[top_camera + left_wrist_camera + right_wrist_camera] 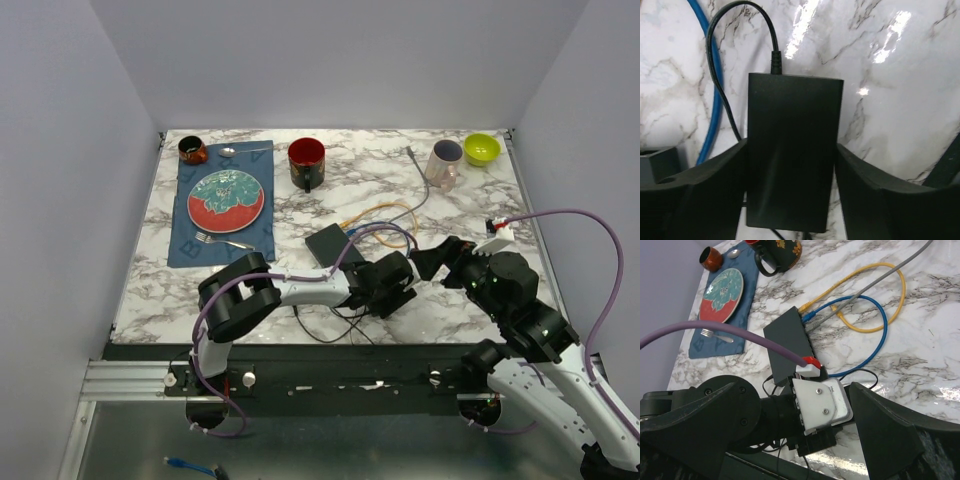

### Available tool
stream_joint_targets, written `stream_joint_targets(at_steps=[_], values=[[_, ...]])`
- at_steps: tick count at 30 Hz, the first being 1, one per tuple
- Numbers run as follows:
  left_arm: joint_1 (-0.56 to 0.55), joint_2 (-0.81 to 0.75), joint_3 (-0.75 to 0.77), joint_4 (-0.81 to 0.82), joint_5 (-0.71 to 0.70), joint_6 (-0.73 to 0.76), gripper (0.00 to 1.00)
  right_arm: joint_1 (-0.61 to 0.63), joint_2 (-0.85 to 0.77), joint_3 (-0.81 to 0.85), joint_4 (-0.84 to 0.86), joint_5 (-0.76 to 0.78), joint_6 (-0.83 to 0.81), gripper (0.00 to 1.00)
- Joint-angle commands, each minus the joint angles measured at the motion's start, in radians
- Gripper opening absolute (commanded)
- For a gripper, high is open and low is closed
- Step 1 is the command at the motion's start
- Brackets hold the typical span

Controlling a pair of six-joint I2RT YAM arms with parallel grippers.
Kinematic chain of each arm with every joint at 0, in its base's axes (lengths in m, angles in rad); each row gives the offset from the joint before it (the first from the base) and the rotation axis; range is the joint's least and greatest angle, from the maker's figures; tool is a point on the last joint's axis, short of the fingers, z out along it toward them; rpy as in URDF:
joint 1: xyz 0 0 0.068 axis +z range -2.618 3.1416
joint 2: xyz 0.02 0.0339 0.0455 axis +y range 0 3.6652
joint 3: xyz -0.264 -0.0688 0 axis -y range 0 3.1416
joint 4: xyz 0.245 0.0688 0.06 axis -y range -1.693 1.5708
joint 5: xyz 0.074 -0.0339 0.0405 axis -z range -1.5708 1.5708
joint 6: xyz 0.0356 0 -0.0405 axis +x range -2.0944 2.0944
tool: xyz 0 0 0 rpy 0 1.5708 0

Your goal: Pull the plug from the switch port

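**Power adapter being gripped; plug not yet being reached**

Top view: the switch (330, 245) is lying unheld on the marble surface (480, 210), about midway between the left and right edges and nearer the near edge than the far one. The power adapter beside it is being straddled by the left gripper (385, 285). The right gripper (437, 262) is being hovered just beside, jaws spread wide, nothing in them.

Left wrist: the adapter casing is being pinched between the fingers (705, 190). Both look flush on its long sides, but how firmly cannot be told. A black power lead (775, 60) is being shown at one end, with a blue cable (716, 115) alongside.

Right wrist: three plugs (807, 315) (yellow, blue and grey leads) are being shown seated at the switch end facing the far edge, beyond the left wrist.

Judged: the hold is being set and the pull is not begun. Next, the power adapter is to be carried to the left by the left gripper, away from the switch. Which plug is not being specified.
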Motion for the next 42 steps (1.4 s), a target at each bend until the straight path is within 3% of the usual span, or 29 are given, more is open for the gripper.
stream_joint_targets(at_steps=[1,2,5,7,15,23,31,35,42], values=[[0.006,-0.052,-0.044,0.002,0.023,-0.013,0.57,0.004,-0.012,0.009,-0.02,-0.002,0.002,1.0],[0.006,-0.09,-0.056,0.004,0.016,-0.018,0.47,0.004,-0.01,0.009,-0.017,0.0,0.002,1.0],[0.007,-0.183,-0.118,0.007,-0.007,-0.045,0.3,0.002,-0.004,0.01,-0.019,0.006,0.005,1.0],[0.006,-0.226,-0.165,-0.002,-0.018,-0.067,0.23,0.004,0.002,0.01,-0.016,0.01,0.005,1.0],[0.007,-0.456,-0.325,-0.089,-0.133,-0.208,0.19,0.004,0.046,-0.028,0.027,0.013,0.021,0.99],[0.026,-0.621,-0.472,-0.208,-0.309,-0.473,0.0,0.004,0.207,-0.063,0.132,-0.029,0.047,0.99],[0.217,-0.668,-0.572,-0.272,-0.339,-0.741,0.0,0.004,0.365,-0.063,0.23,-0.066,0.078,0.97],[0.354,-0.694,-0.581,-0.278,-0.356,-0.794,0.0,0.004,0.405,-0.063,0.259,-0.057,0.078,0.97],[0.394,-0.613,-0.448,-0.269,-0.406,-0.757,0.01,0.004,0.526,-0.051,0.32,-0.068,0.071,0.97]])
